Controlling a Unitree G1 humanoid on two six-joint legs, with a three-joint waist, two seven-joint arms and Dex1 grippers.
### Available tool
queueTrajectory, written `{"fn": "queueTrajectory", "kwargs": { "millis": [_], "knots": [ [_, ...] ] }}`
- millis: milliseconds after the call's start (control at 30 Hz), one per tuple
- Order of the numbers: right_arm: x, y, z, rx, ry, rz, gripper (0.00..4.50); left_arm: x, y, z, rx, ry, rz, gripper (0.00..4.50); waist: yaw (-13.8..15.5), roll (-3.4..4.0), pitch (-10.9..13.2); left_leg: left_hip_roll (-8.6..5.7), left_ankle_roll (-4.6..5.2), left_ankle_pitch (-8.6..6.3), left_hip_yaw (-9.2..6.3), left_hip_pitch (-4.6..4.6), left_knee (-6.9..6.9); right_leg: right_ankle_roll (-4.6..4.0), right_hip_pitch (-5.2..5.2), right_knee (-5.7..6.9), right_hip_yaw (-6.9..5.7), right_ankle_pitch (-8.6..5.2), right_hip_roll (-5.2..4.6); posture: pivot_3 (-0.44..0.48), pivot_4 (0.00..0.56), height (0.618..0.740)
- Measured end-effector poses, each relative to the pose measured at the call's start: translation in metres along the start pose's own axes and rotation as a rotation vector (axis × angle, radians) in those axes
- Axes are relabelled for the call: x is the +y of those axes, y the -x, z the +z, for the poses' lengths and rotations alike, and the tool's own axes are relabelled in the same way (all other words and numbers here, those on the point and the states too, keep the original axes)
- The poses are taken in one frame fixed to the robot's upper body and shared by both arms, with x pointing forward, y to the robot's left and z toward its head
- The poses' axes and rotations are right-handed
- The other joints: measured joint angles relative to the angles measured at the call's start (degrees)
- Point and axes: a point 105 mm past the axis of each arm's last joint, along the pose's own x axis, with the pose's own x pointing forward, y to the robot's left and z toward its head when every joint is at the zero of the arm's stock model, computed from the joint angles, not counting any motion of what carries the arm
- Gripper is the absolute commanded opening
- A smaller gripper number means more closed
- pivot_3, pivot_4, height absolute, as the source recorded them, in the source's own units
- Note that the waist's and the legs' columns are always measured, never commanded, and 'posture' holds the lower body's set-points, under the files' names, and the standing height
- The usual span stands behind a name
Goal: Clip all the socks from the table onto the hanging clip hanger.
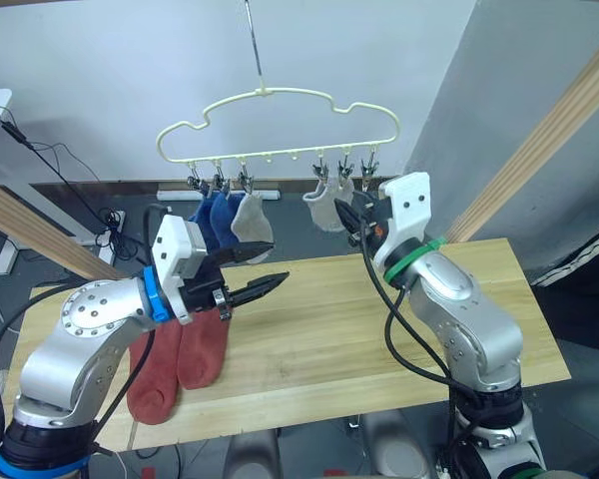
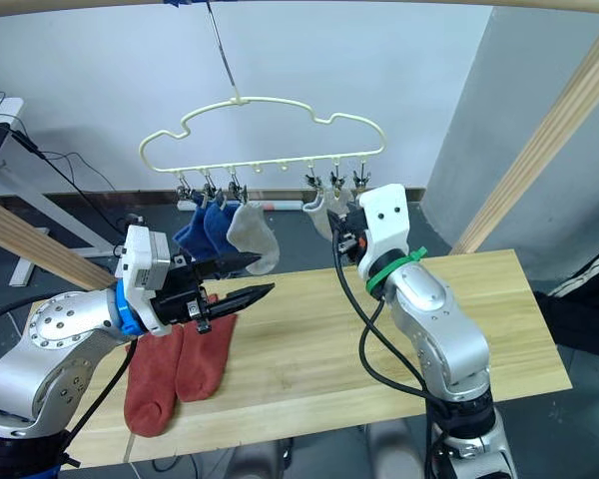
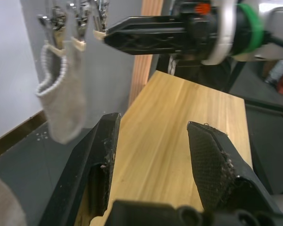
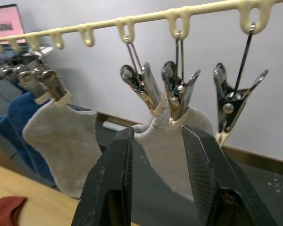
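Both grippers, left (image 1: 265, 267) and right (image 4: 153, 155), stand released and empty. Risk: the right gripper, beside the top of the grey sock (image 4: 167, 141) at the hanger's (image 1: 280, 95) 4 o'clock clips, may tug it loose. Two red socks (image 1: 180, 359) remain on the table (image 1: 379, 349).

This looks like a robotics lab or test room, not a home. A bare white wall (image 1: 100, 80) meets a grey partition panel (image 1: 499, 110), and the floor (image 2: 70, 225) is dark and bare. Loose black cables (image 1: 75, 165) trail across it toward a white power strip (image 1: 110, 232) beyond the table's far left corner. Raw wooden beams (image 1: 564, 115) form a rough frame around a plain plank table (image 1: 379, 339). A monitor (image 4: 4, 26) glows in the background.
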Motion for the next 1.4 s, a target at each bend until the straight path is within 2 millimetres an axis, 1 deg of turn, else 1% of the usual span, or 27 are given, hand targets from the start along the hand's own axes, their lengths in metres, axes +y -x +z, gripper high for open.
{"fn": "queueTrajectory", "kwargs": {
  "millis": [67,233,400,633,1067,1233,1400],
  "knots": [
    [-0.002,-0.006,-0.002,0.007,0.0,-0.027,1.63,0.002,-0.002,0.005,-0.011,-0.02,0.001,2.49,0.1,0.0,0.0,0.0,0.0,0.0,-0.01,0.0,0.0,-0.01,-0.01,0.0,-0.01,0.01,0.0,-0.12,0.263,0.74],
    [-0.002,-0.013,-0.001,-0.003,0.002,-0.029,1.63,0.004,-0.005,0.009,-0.023,-0.04,0.001,2.49,0.4,0.0,0.0,0.0,0.0,0.0,0.01,-0.01,-0.01,-0.09,-0.01,0.0,0.01,0.05,0.0,-0.118,0.258,0.74],
    [-0.002,-0.016,0.002,-0.015,0.011,-0.034,1.63,0.005,-0.009,0.007,-0.017,-0.039,-0.004,2.49,0.4,0.0,0.0,0.0,0.0,0.0,0.0,-0.01,-0.01,-0.12,-0.01,0.01,-0.01,0.07,0.0,-0.119,0.254,0.74],
    [-0.002,-0.021,0.012,-0.053,0.022,-0.035,1.63,0.006,-0.009,0.005,-0.01,-0.052,-0.007,2.49,0.4,0.0,0.0,0.0,0.0,0.0,-0.01,-0.01,-0.01,-0.13,-0.01,0.02,-0.01,0.08,-0.01,-0.119,0.254,0.74],
    [0.003,-0.027,0.013,-0.064,0.001,-0.018,1.63,0.009,-0.01,0.001,-0.015,-0.069,-0.013,2.49,0.4,0.0,0.0,0.0,0.0,0.0,-0.01,-0.01,0.0,-0.15,-0.01,0.04,-0.02,0.09,-0.02,-0.122,0.247,0.74],
    [0.007,-0.03,0.018,-0.087,-0.005,0.001,1.63,0.009,-0.01,0.001,-0.015,-0.072,-0.012,2.49,0.4,0.0,0.0,0.0,0.0,0.0,-0.01,-0.01,0.01,-0.15,-0.01,0.04,-0.03,0.09,-0.02,-0.117,0.245,0.74],
    [0.008,-0.033,0.015,-0.082,-0.018,0.001,1.63,0.009,-0.01,0.001,-0.013,-0.074,-0.011,2.49,0.4,0.0,0.0,0.0,0.0,0.0,-0.01,-0.01,0.01,-0.15,-0.01,0.04,-0.03,0.09,-0.03,-0.116,0.245,0.74]
  ]
}}
